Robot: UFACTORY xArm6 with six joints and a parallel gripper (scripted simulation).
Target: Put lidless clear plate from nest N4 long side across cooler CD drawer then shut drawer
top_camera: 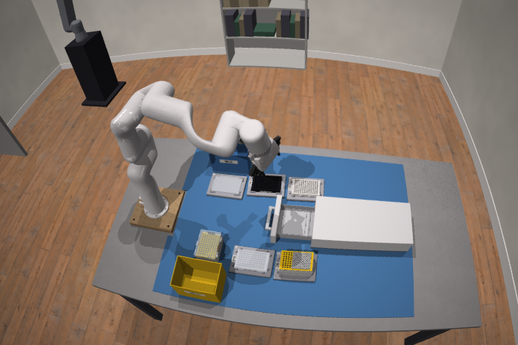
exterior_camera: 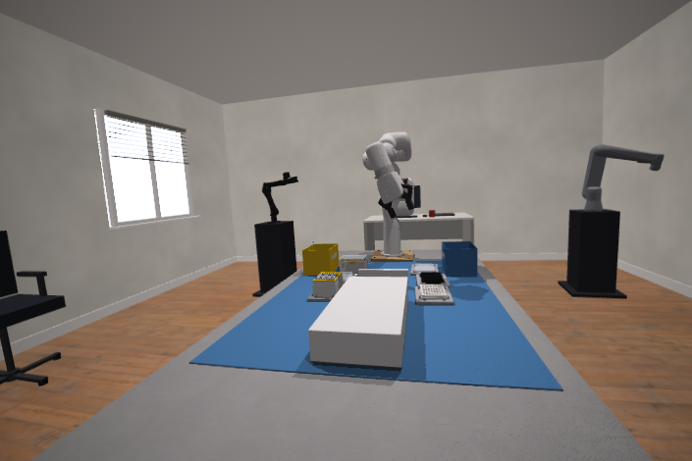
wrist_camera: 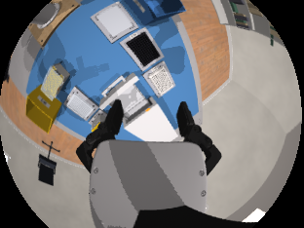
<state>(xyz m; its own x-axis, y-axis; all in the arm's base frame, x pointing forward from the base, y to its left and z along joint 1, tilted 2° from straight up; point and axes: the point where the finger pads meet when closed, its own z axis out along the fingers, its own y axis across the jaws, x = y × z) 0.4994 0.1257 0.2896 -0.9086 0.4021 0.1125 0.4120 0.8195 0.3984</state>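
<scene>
The cooler's [top_camera: 361, 222] drawer [top_camera: 294, 222] stands pulled out toward the arm's base, its floor bare. The gripper [wrist_camera: 150, 121] hangs released, fingers wide and holding nothing, above the row of three nests. The clear plate, by judgement the pale one [top_camera: 305, 186] right of the black plate [top_camera: 266, 183], sits in its nest; pickup, placement and closing remain.

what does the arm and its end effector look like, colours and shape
The arm is glossy white, made of thick rounded tube links with bulbous joints, no cables or markings visible. It stands on a round flange bolted to a square wooden base plate. The end effector has a light grey body with two dark, nearly black fingers that taper toward the tips.
</scene>
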